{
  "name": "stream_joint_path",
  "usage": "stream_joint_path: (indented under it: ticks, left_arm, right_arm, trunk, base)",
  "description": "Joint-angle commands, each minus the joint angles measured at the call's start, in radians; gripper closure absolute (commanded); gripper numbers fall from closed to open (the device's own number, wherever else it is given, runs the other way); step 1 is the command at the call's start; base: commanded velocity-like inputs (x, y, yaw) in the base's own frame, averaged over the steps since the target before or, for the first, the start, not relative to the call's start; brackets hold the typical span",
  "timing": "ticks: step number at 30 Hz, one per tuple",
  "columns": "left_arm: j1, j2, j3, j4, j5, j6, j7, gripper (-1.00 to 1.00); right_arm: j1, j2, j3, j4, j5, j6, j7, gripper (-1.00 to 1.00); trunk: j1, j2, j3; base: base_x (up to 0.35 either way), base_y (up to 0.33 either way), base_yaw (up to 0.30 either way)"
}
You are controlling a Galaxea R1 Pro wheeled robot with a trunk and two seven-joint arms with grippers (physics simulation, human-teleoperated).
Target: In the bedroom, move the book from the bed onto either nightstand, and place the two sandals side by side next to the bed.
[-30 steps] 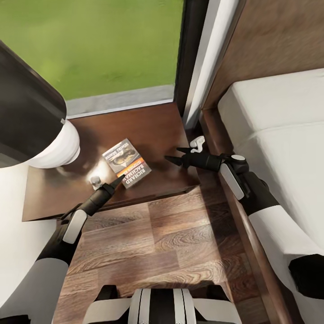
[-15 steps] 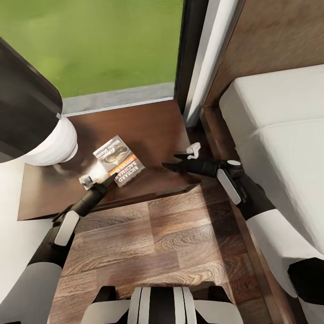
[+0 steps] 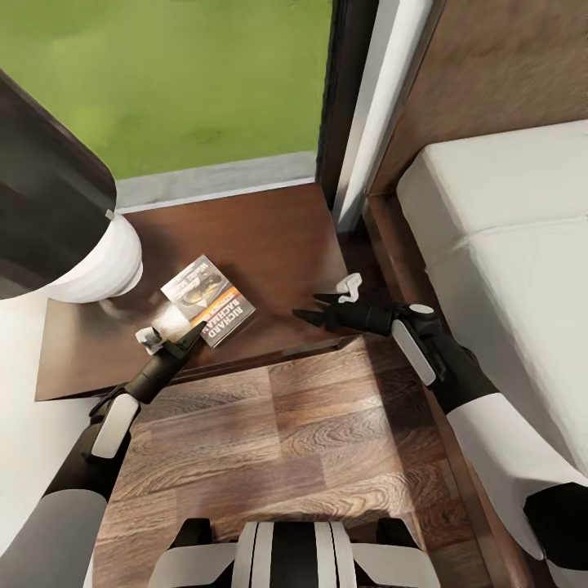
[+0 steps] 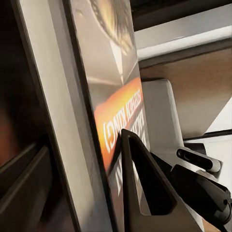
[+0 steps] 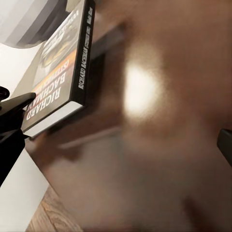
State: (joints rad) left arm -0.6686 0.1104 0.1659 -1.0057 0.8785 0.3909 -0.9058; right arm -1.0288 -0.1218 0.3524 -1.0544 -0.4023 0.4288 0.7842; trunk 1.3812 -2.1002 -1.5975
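1 book (image 3: 207, 300) is held by the left gripper just above the nightstand (image 3: 269, 237), cover up, toward the front left part of the top, with its grey picture half pointing to the lamp side and the orange band and white lettering nearer the front edge. In the right wrist view the book (image 5: 60, 72) shows its dark spine and white page block, held clear of the glossy brown wood. In the left wrist view the cover (image 4: 113, 111) stands very close, the orange band and lettering just past a dark fingertip (image 4: 140, 188).

2 grippers are over the nightstand's front edge. The left gripper (image 3: 173, 340) holds the book at its near corner, between its fingers. The right gripper (image 3: 322, 307) hovers near the right front corner of the top, well apart from the book, its 2 dark fingers spread with nothing between them.

1 lamp (image 3: 94, 261) with a rounded white base and a dark shade stands on the left part of the nightstand. 1 bed (image 3: 506, 245) with a light-grey mattress and dark wooden frame lies right of the nightstand. The floor (image 3: 286, 441) is brown wood plank. Behind the nightstand a dark-framed glass pane (image 3: 180, 82) shows green grass, and a wood-panelled wall (image 3: 506, 65) rises behind the bed.
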Motion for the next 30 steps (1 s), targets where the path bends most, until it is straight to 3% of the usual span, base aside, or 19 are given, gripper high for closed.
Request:
stream_joint_path:
  ticks: [1, 8, 10, 11, 27, 30]
  left_arm:
    - [0.000, 0.000, 0.000, 0.001, 0.002, 0.003, 0.001, 1.00]
    - [0.000, 0.001, -0.001, 0.001, -0.007, -0.006, 0.002, 1.00]
    - [0.000, 0.000, 0.000, 0.001, -0.020, -0.012, 0.002, 1.00]
    - [0.000, 0.000, 0.000, 0.001, -0.053, -0.012, 0.002, 1.00]
    - [0.000, 0.001, 0.004, 0.001, -0.053, -0.012, 0.007, 1.00]
    - [0.000, 0.000, 0.003, 0.000, -0.054, -0.010, 0.030, 1.00]
  right_arm:
    - [-0.001, -0.001, 0.002, -0.001, -0.010, 0.008, -0.002, -1.00]
    - [-0.001, -0.001, 0.002, -0.002, -0.011, 0.007, -0.001, -1.00]
    - [-0.001, -0.001, 0.002, -0.002, -0.010, 0.007, 0.004, -1.00]
    - [-0.001, -0.001, 0.002, -0.003, -0.010, 0.007, 0.009, -1.00]
    - [-0.001, -0.001, 0.002, -0.003, -0.010, 0.007, 0.018, -1.00]
    - [-0.001, -0.001, 0.002, -0.002, -0.010, 0.007, 0.018, -1.00]
  trunk:
    - [0.000, 0.000, 0.000]
    - [-0.008, 0.014, 0.006]
    - [-0.008, 0.014, 0.006]
    - [-0.008, 0.014, 0.006]
    - [-0.008, 0.014, 0.006]
    - [-0.008, 0.014, 0.006]
  base:
    - [0.000, 0.000, 0.000]
    - [0.000, 0.000, 0.000]
    - [0.000, 0.000, 0.000]
    - [0.000, 0.000, 0.000]
    - [0.000, 0.000, 0.000]
    - [0.000, 0.000, 0.000]
